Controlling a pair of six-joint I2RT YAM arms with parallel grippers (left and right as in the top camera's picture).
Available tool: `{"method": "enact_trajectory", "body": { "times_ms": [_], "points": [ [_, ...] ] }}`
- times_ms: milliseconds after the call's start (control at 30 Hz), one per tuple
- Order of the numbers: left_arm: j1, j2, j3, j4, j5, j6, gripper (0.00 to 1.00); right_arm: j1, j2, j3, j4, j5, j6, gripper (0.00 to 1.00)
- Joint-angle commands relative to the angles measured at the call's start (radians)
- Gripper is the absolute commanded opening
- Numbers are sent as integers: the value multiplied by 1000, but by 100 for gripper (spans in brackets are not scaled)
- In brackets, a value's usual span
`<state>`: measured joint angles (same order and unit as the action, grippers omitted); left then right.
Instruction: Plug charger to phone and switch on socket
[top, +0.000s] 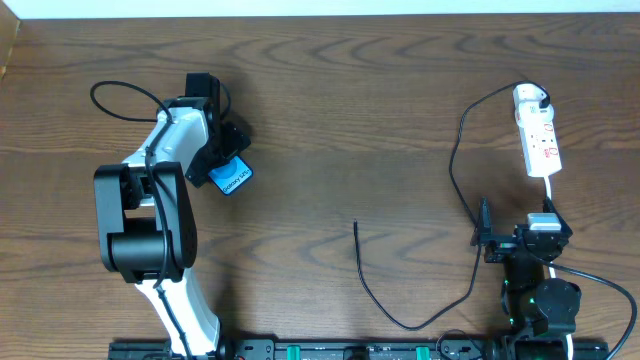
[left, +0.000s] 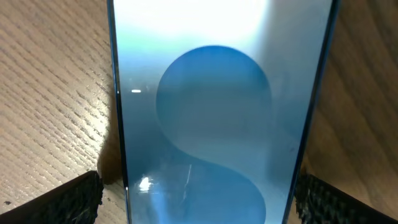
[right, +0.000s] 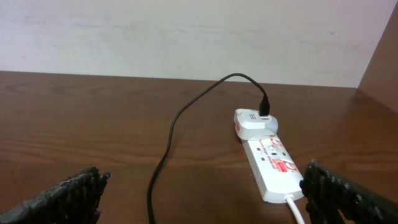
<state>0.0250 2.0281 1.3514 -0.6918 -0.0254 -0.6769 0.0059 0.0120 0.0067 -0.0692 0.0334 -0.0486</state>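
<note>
Underneath, a dark wood-grain table meets a white wall.

Left arm bent over the left half of the table, white forearm running up from the near edge to a black elbow block, wrist angled up and right. Left gripper lowered, black textured fingers spread apart at either lower corner of its wrist view. Right arm folded compactly at the near right edge, right gripper pointing away, black ridged fingers spread wide, nothing between them.
</note>
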Motion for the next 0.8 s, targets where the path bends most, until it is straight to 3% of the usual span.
{"method": "enact_trajectory", "body": {
  "times_ms": [0,267,333,367,467,767],
  "points": [
    [2,14,-9,15,-12,-10,98,0,-6,-2,-3,-2,-13,99],
    [2,14,-9,23,-12,-10,98,0,-6,-2,-3,-2,-12,99],
    [2,14,-9,20,-12,-10,93,0,-6,-2,-3,-2,-13,99],
    [2,14,-9,18,-12,-10,86,0,-6,-2,-3,-2,-12,99],
    [2,14,-9,16,-12,-10,80,0,-6,-2,-3,-2,-12,99],
    [2,14,-9,13,-12,-10,79,0,-6,-2,-3,-2,-12,99]
  ]
}}
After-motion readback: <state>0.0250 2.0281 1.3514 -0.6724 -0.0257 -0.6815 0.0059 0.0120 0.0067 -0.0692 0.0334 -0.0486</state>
